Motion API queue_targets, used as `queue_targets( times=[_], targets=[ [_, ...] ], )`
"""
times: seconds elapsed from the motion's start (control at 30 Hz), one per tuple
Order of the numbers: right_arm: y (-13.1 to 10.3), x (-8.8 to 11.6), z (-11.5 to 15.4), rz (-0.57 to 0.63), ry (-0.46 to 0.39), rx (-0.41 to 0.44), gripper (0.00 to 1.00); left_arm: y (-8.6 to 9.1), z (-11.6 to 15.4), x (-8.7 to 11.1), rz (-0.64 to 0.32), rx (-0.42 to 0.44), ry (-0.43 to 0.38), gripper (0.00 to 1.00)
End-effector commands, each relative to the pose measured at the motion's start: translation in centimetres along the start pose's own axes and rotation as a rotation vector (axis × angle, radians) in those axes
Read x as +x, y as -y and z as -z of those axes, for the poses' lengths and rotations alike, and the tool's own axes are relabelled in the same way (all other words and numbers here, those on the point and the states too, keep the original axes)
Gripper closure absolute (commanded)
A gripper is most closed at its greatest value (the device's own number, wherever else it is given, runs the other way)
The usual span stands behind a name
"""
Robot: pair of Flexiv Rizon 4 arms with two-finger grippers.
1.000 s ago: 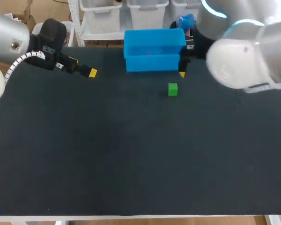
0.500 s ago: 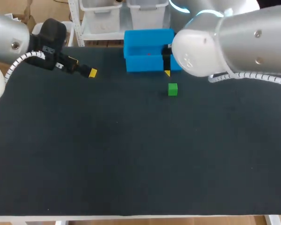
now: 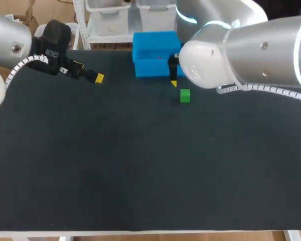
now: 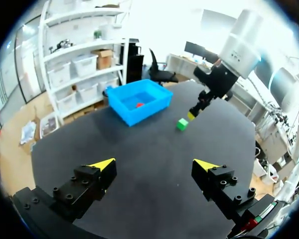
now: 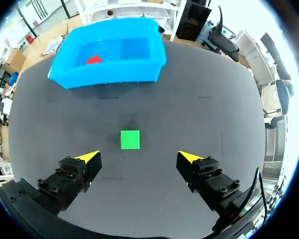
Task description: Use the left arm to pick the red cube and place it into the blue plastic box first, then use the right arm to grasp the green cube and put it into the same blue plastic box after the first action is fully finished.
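Hovering by green cube (image 5: 130,139): right gripper (image 5: 138,158), fingers spread, cube just ahead of the tips, untouched on black table (image 3: 140,170) | red cube (image 5: 93,59) lying inside blue box (image 5: 109,77), box near green cube | left gripper (image 4: 155,164) spread wide, holding nothing, well apart from box, over table's left side

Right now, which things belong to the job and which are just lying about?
Job: red cube (already in box), blue box, green cube, left gripper, right gripper.
Not job: table.
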State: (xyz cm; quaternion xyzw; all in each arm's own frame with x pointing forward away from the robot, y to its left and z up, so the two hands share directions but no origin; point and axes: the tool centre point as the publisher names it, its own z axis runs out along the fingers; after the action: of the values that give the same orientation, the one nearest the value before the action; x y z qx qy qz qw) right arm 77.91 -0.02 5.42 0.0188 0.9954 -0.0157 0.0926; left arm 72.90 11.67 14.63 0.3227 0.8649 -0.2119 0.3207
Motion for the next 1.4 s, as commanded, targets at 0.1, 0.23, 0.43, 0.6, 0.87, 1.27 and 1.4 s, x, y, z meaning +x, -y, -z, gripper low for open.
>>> queue_targets(
  times=[0.1,0.23,0.43,0.6,0.87,1.27,1.4],
  targets=[
    [-0.6,-0.6,-2.0,0.008,-0.021,-0.001,0.0,-0.1,0.0,0.2,-0.003,0.006,0.007,0.0],
    [-0.9,-0.9,-2.9,0.013,-0.025,-0.006,0.0,-0.1,0.0,0.2,-0.003,0.006,0.007,0.0],
    [-1.2,-1.2,-4.1,0.022,-0.036,-0.01,0.0,-0.1,0.0,0.2,-0.003,0.006,0.007,0.0],
    [-1.2,-1.5,-5.2,0.02,-0.041,-0.015,0.0,-0.1,0.0,0.2,-0.003,0.006,0.007,0.0],
    [-0.8,-1.9,-6.2,0.004,-0.034,-0.02,0.0,-0.1,0.0,0.2,-0.003,0.006,0.007,0.0],
    [-0.8,-2.3,-7.6,0.039,-0.021,-0.014,0.0,-0.1,0.0,0.2,-0.003,0.006,0.007,0.0],
    [-0.9,-2.3,-7.9,0.04,-0.027,-0.017,0.0,-0.1,0.0,0.2,-0.003,0.006,0.007,0.0]
  ],
)
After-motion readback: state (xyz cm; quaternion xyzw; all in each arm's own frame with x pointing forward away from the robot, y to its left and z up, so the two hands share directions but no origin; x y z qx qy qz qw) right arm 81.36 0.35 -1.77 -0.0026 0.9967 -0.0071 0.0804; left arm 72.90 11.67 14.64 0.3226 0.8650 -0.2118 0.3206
